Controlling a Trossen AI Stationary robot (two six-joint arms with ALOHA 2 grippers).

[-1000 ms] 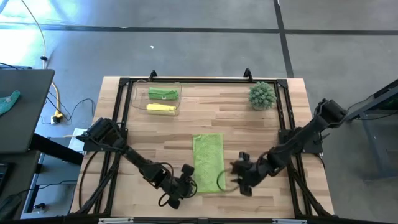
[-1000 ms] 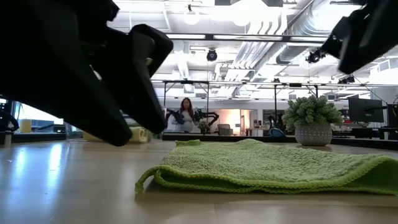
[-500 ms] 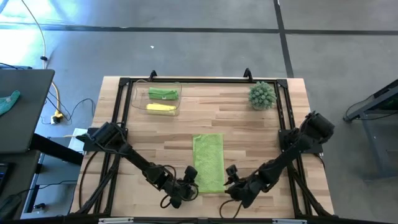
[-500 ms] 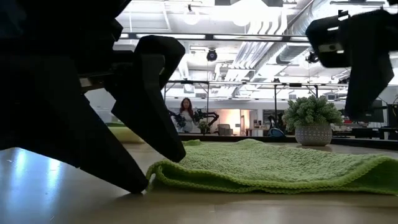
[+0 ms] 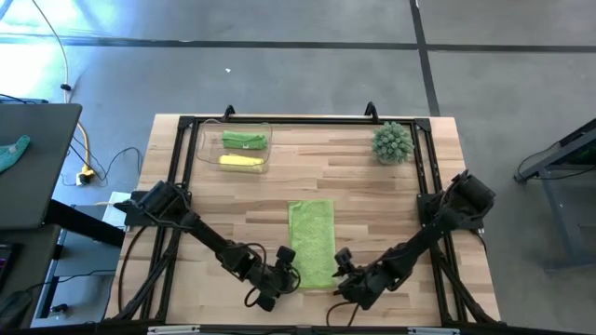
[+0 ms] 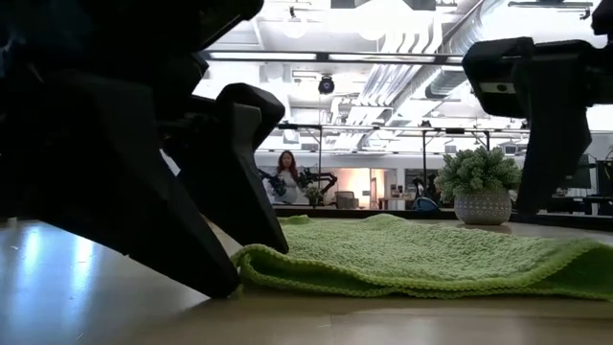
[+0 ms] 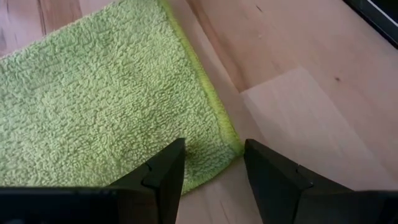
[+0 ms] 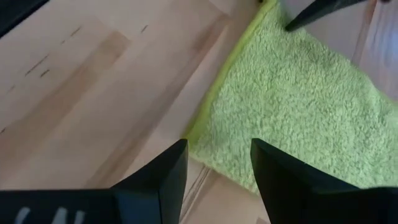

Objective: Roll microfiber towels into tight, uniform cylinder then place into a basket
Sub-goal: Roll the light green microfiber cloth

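Two rolls, green and yellow, are lying in the basket [image 5: 207,149]; the last green towel [image 5: 313,243] is lying flat mid-table, unrolled, as left gripper [image 7: 211,165] and right gripper [image 8: 219,163] are straddling its near corners, fingers parted, gripping nothing.
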